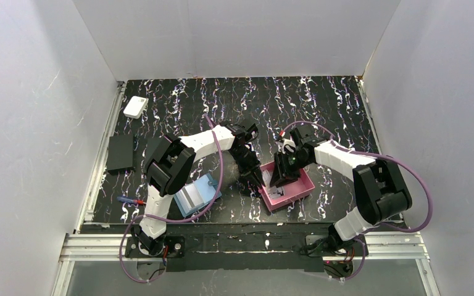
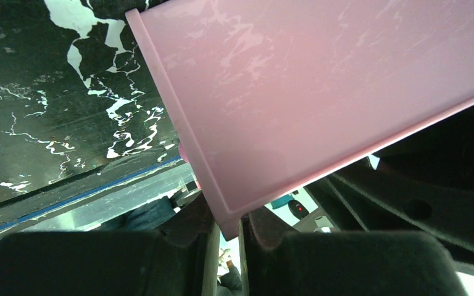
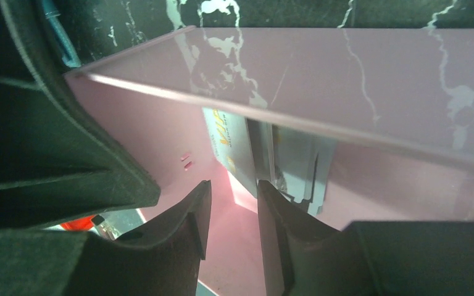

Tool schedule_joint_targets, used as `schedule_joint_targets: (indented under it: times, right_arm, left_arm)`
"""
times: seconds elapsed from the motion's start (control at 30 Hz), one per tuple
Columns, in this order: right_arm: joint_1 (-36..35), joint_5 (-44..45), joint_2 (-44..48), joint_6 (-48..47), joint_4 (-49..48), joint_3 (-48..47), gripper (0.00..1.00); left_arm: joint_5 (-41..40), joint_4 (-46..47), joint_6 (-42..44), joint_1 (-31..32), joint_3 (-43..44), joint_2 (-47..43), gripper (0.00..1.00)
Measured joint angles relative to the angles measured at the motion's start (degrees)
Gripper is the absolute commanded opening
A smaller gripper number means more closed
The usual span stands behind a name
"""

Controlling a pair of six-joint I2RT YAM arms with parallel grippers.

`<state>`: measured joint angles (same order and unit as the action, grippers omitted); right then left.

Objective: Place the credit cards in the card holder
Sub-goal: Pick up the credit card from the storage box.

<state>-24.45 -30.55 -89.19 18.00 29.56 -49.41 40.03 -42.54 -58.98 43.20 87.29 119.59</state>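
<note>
We look onto a black tabletop veined with white marbling (image 1: 321, 105), boxed in on three sides by plain white panel walls (image 1: 234, 37). A silver aluminium rail (image 1: 89, 250) borders its near edge. The light is soft and even.

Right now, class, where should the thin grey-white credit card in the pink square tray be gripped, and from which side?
The credit card leans on edge against the pink tray's wall, so probably pinch its free edge across both faces, coming from the open top.
</note>
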Motion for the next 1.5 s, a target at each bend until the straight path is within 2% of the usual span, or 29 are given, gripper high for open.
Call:
schedule_joint_targets:
  times: [0.33,0.5,0.67,0.83,0.97,1.1,1.27,1.5]
  right_arm:
    - [-1.6,-2.1,0.8,-0.1,1.7,-1.8,0.33]
    - [-2.4,-3.3,0.7,0.3,1.3,-1.8,0.21]
    - [-2.5,-3.5,-0.8,1.4,-0.3,-1.8,0.03]
    - [-2.2,-1.3,-2.0,1.0,1.5,-2.9,0.01]
    - [-2.2,-0.6,-2.0,0.2,4.3,-5.5,0.01]
    - [-1.0,-0.5,-1.4,-0.6,7.3,-8.5,0.01]
    - [1.6,-1.2,1.3,-3.0,10.7,-10.3,0.01]
    - [5.3,-5.7,4.1,-6.7,11.0,-8.6,0.01]
  left_arm:
    - [0.0,-0.1,0.0,0.0,0.2,0.1,0.11]
    - [0.0,-0.1,0.0,0.0,0.2,0.1,0.11]
    - [0.0,-0.1,0.0,0.0,0.2,0.1,0.11]
    - [-0.1,-0.3,0.0,-0.1,0.2,0.1,0.12]
    - [-0.3,0.0,0.5,-0.6,0.2,-0.1,0.19]
    - [-1.0,0.5,1.7,-1.4,-1.1,-1.8,0.33]
    - [-1.4,-0.2,3.3,-2.5,-3.8,-9.4,0.51]
    - [-2.1,0.8,5.9,-2.8,-3.8,-19.5,0.61]
